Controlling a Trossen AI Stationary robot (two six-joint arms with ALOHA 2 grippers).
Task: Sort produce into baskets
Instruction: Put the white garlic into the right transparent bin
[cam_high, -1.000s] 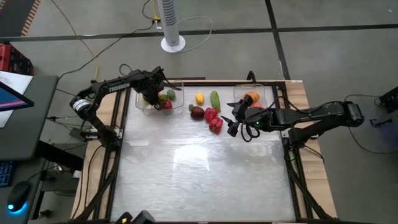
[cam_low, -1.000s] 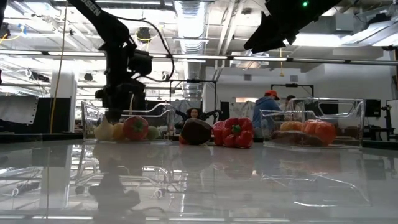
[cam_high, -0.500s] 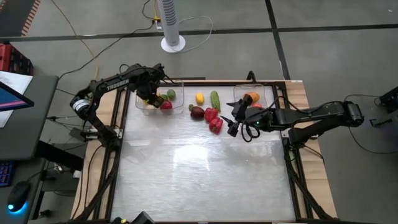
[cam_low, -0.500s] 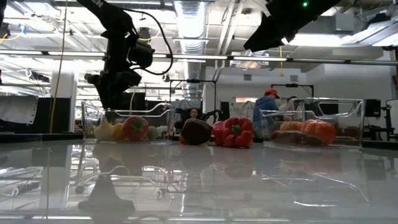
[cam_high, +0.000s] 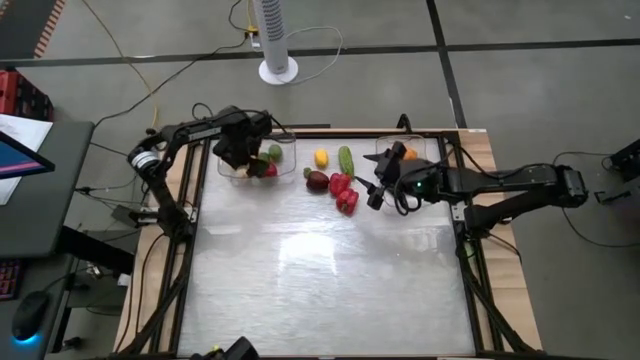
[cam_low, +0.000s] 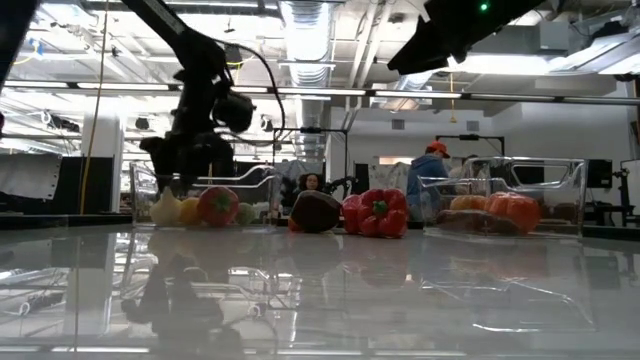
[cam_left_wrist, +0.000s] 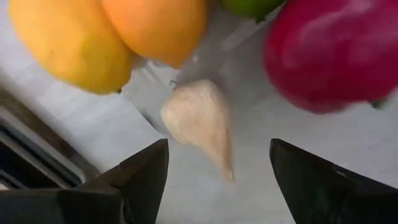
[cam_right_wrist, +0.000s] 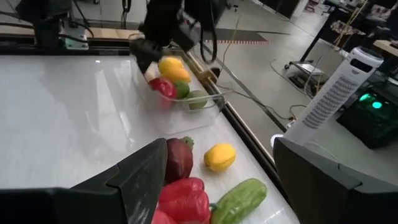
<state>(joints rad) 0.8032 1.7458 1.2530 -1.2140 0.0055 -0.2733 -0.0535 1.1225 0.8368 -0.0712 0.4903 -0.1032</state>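
Over the last second the left gripper (cam_high: 243, 158) has stayed over the left basket (cam_high: 285, 170) at the far left of the table (cam_high: 320, 280), shifting a little within it, while the right gripper (cam_high: 372, 190) has moved slightly toward the far side and now hangs just left of the right basket (cam_high: 428, 150). The left gripper's fingers are spread apart and hold nothing; its wrist view looks down between them at a pale garlic bulb (cam_left_wrist: 199, 124) lying on the basket floor, with a yellow fruit (cam_left_wrist: 68, 43), an orange fruit (cam_left_wrist: 158, 28) and a dark red fruit (cam_left_wrist: 329, 56) just beyond it. The right gripper's fingers are also spread wide and empty, raised above the table and pointing at the loose pieces between the two baskets. There lie a small yellow lemon (cam_high: 321, 157) and a green cucumber (cam_high: 346, 160) on the far side, a dark purple-red piece (cam_high: 317, 181) just near of the lemon, and two red peppers (cam_high: 343, 193) touching each other to its right. The right basket holds an orange piece (cam_high: 409, 155), and in the low view a ribbed orange-red piece (cam_low: 512, 211) shows through its clear wall. In the room behind the table a person in an orange cap (cam_low: 431, 172) stands.
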